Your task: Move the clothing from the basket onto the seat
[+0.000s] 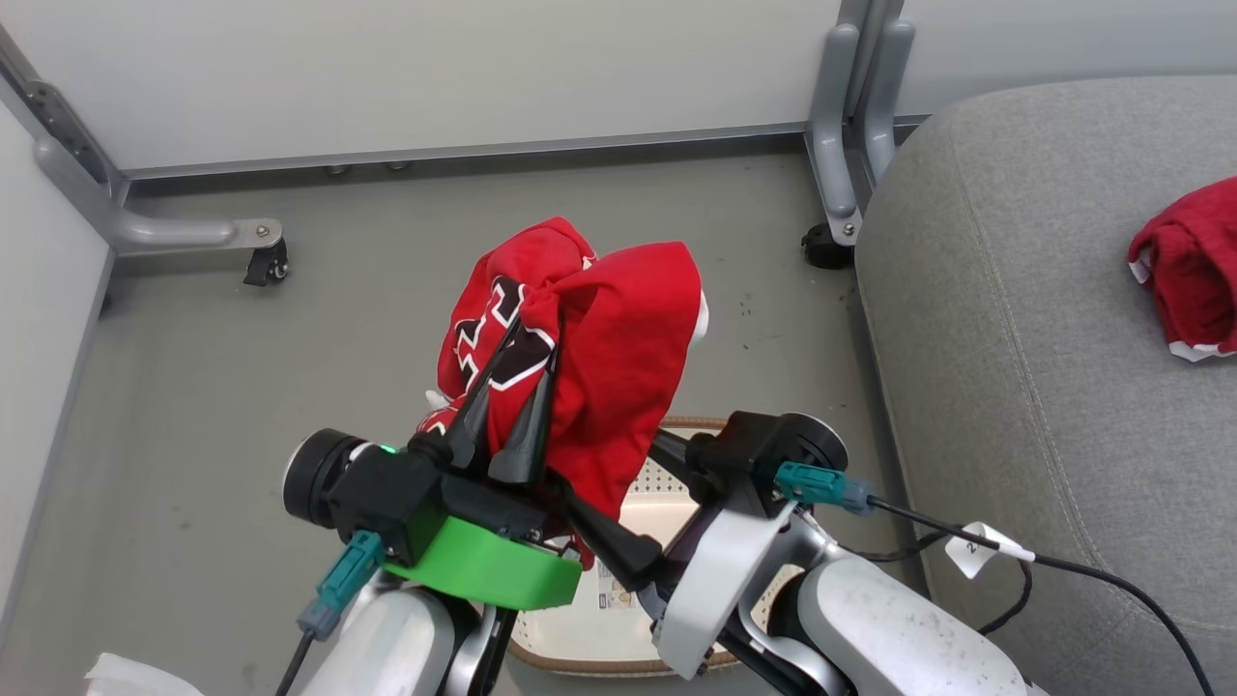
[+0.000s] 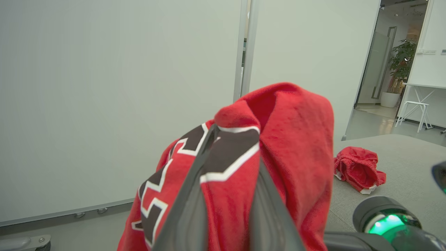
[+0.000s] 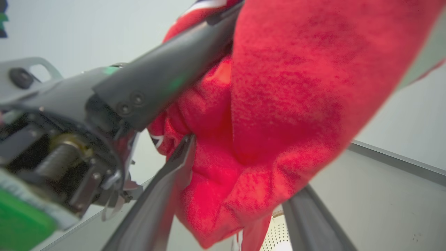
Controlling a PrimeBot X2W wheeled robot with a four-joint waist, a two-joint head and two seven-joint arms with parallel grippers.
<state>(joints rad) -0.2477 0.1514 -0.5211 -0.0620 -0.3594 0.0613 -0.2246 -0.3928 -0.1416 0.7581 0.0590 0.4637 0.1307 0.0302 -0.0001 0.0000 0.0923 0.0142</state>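
Red garment (image 1: 1187, 266) already lies on the grey seat (image 1: 1015, 338). The lettered jersey (image 1: 628, 367) hangs above the basket (image 1: 570, 633), pinched in the nearly closed left jaws. The right jaws gape wide around its lower folds, apparently not gripping. That jersey has yet to reach the seat.

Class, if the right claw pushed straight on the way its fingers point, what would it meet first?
Most likely the red jersey hanging from the left claw: it sags directly ahead, between the open fingers of the right claw.
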